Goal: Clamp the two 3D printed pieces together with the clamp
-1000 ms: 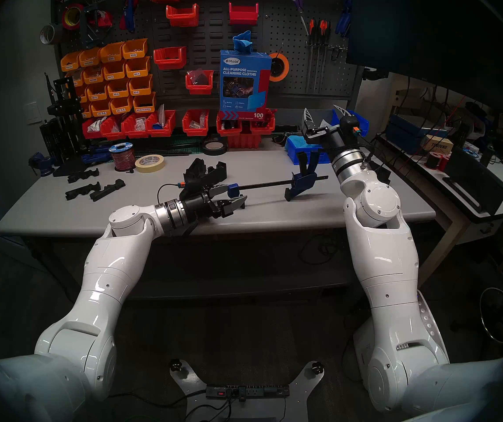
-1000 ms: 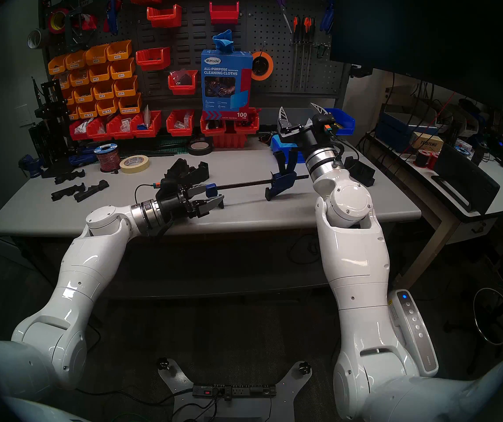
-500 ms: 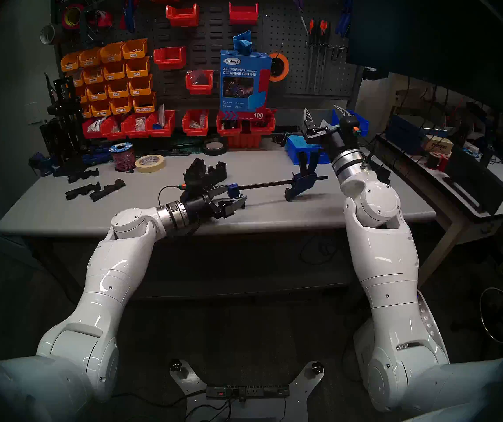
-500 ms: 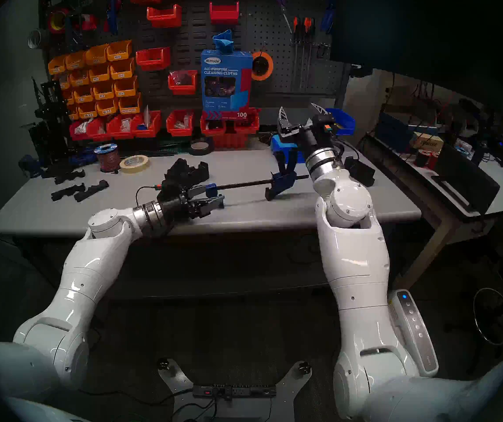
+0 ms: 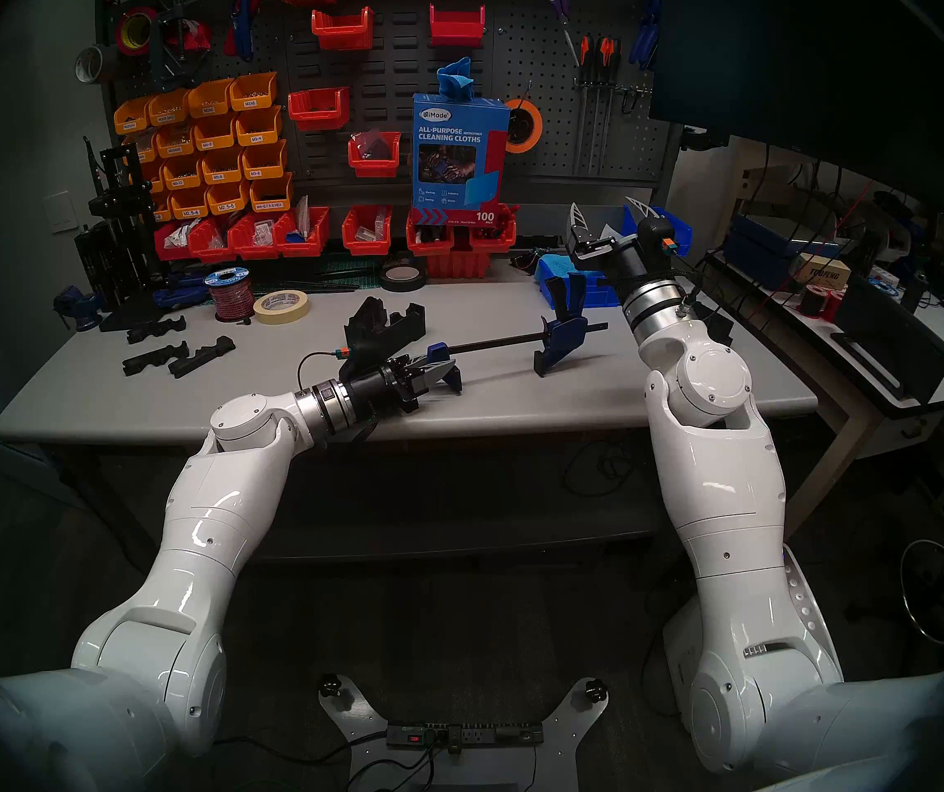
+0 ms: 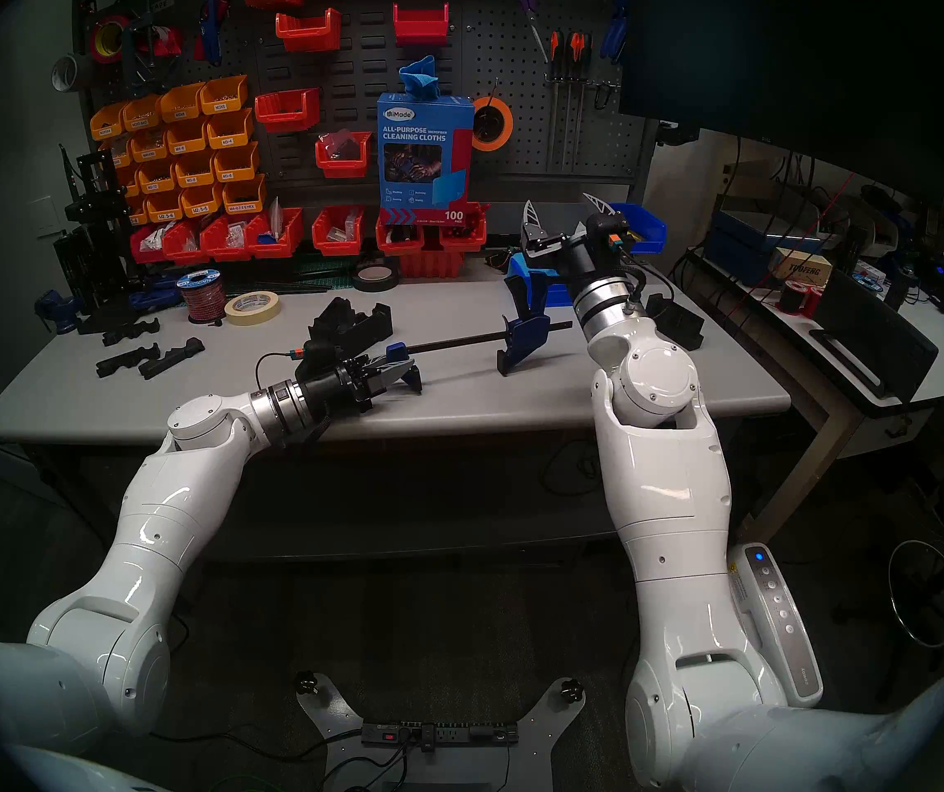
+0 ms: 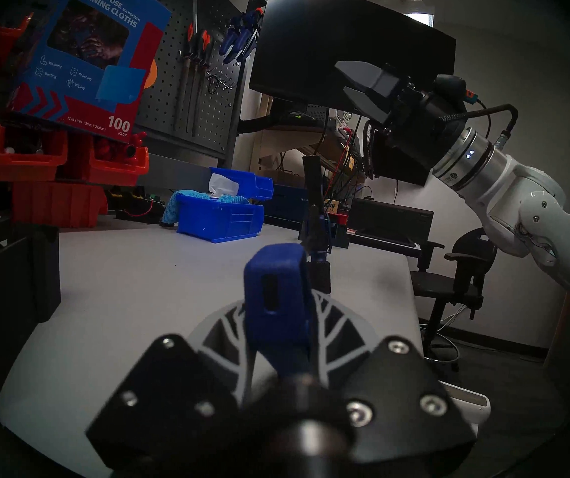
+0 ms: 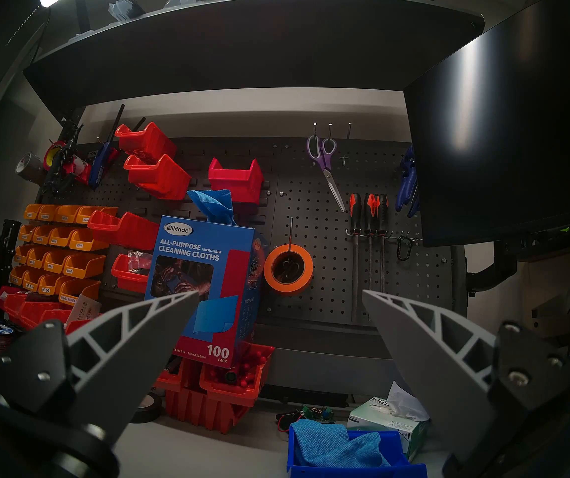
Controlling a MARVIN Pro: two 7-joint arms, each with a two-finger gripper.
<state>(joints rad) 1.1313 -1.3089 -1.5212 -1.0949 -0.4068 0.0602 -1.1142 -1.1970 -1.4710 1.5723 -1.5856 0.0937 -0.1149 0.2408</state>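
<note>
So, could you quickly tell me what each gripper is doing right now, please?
Left gripper: closed on the clamp, at its blue fixed jaw end.
Right gripper: open, holding nothing, raised above the table.

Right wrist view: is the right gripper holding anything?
No, the right gripper stands wide open in the air, nothing between its grey ribbed fingers.

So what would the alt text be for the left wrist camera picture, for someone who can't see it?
Seen from the wrist, the left gripper is closed on the blue end jaw of the clamp, low over a grey workbench. The right gripper hangs open in the air beyond, with a black monitor behind.
</note>
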